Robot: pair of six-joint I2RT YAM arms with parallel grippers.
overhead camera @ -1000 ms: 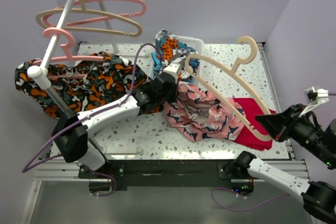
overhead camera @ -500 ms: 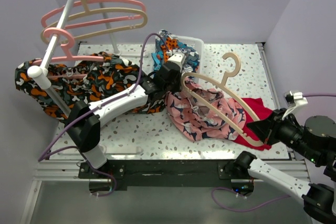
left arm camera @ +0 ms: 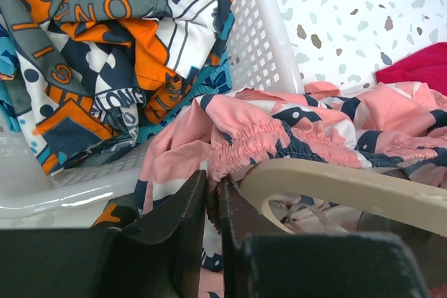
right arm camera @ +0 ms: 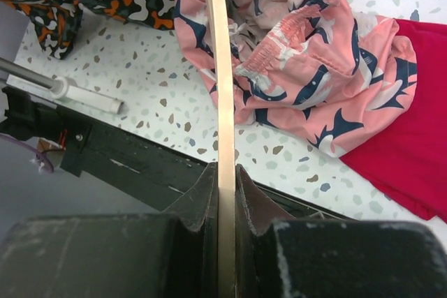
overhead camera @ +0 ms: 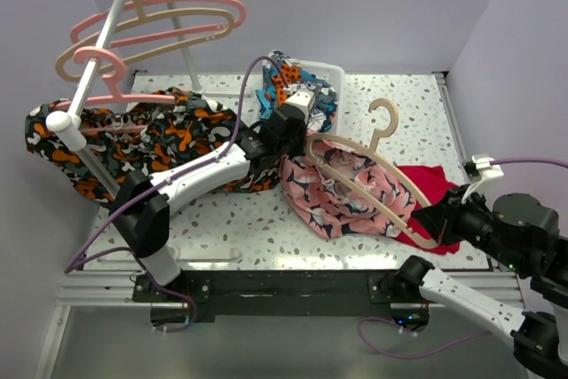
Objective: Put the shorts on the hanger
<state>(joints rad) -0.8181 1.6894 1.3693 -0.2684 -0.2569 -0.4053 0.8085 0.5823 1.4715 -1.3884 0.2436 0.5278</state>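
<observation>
The shorts (right arm camera: 300,68) are pink with dark blue and white shapes. The hanger (right arm camera: 224,102) is tan. The cloth (right arm camera: 405,151) is red. The tabletop (right arm camera: 160,95) is white with little brown spots.

Partly readable printed letters only: "LON" and "ONC", repeated in white on the orange, grey and blue patterned garment (left arm camera: 126,40) inside the white basket (left arm camera: 260,47).

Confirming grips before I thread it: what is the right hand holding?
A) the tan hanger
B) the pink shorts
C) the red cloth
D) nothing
A: in the right wrist view, the right hand is shut on a thin arm of the hanger.
</observation>
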